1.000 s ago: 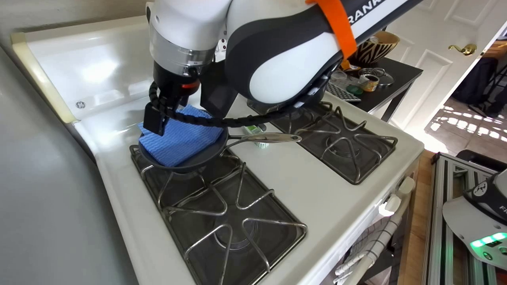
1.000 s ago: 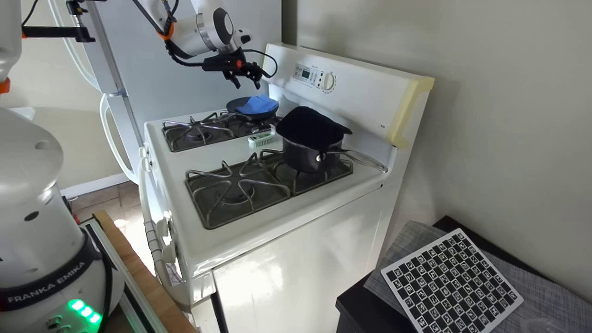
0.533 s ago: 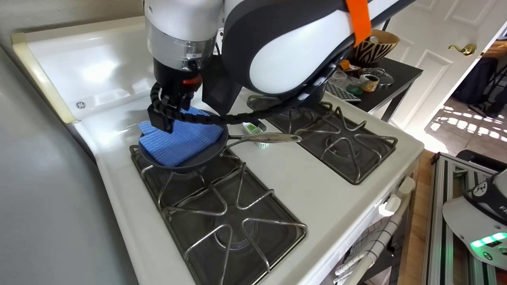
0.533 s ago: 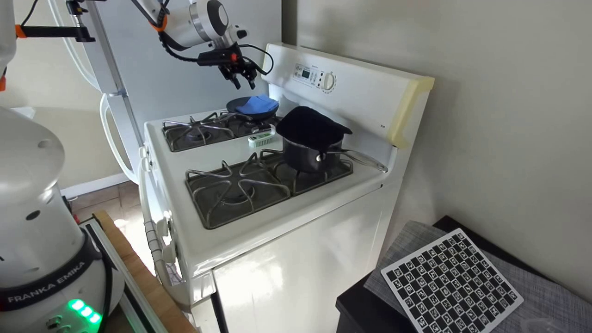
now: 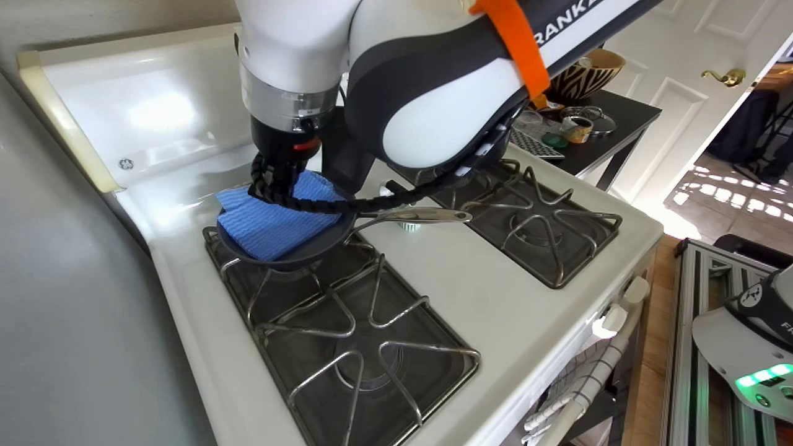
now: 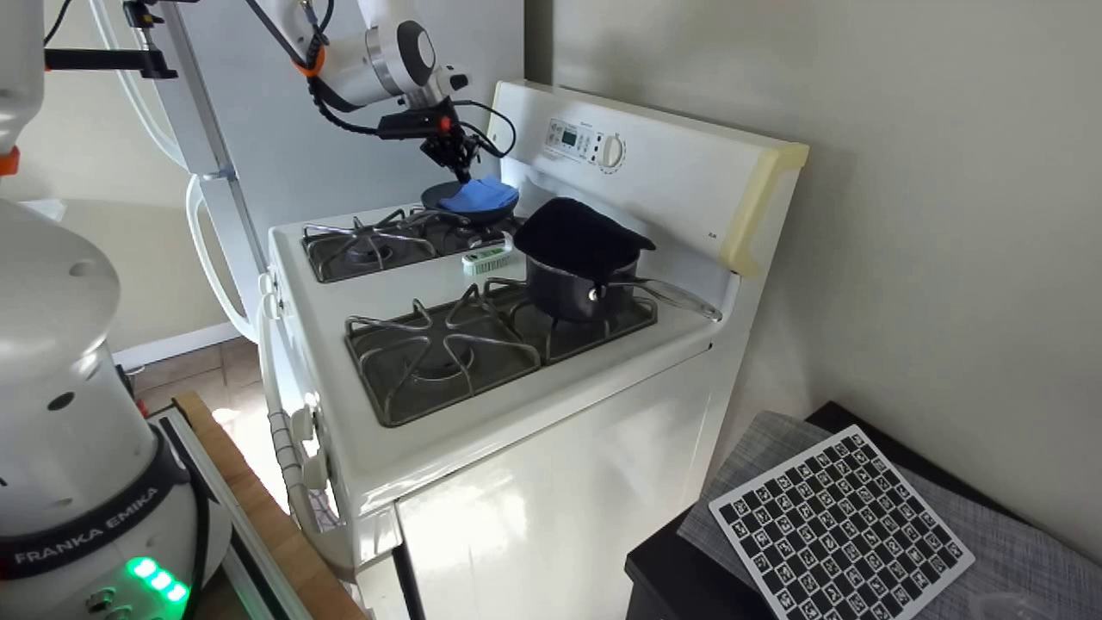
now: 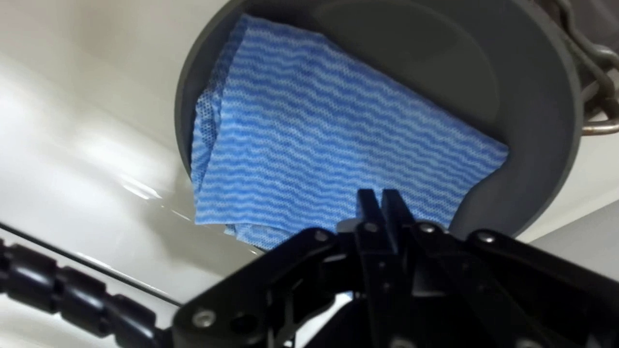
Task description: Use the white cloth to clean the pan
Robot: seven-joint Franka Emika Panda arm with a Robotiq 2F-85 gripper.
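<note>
The task's cloth is blue with wavy pale stripes; this folded cloth (image 7: 309, 130) lies inside the dark grey frying pan (image 7: 435, 58), partly over its rim. In both exterior views the cloth (image 5: 272, 226) (image 6: 482, 195) rests in the pan, whose steel handle (image 5: 427, 215) points across the stove. My gripper (image 7: 378, 194) is shut, its two fingertips side by side with only a thin slit between them and no cloth visible in it. In an exterior view the gripper (image 6: 465, 178) points down just above the cloth's edge; whether the tips touch it I cannot tell.
A deep black pot (image 6: 568, 288) with a dark covering stands on a neighbouring burner. A green and white brush-like item (image 6: 487, 259) lies between the burner grates (image 5: 372, 353). The stove's back panel (image 6: 663, 181) rises behind the pan, and a grey fridge (image 6: 362, 146) stands beside it.
My gripper's fingers have come together from wide apart. The gripper has also moved lower, toward the cloth. Cloth and pan have not visibly moved.
</note>
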